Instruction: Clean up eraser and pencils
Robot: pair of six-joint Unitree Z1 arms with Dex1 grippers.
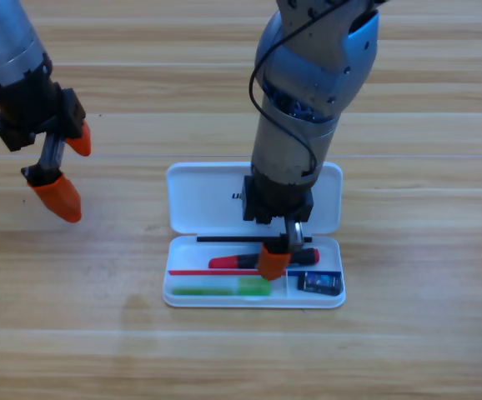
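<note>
The white case lies open, with its lid (199, 196) behind and its tray (173, 254) in front. The light green pencil (220, 289) rests along the tray's front left. Behind it, the black pencil with the red end (231, 262) lies across the tray. The eraser (320, 282), dark with a blue patch, sits in the tray's small front right compartment. My right gripper (278, 254) points down into the tray, right at the middle of the red-and-black pencil and covering part of it. My left gripper (67, 171) hangs open over the bare table, left of the case, holding nothing.
The right arm's grey body (308, 100) comes down from the top edge and covers the middle of the lid. The wooden table (416, 333) surrounds the case on all sides.
</note>
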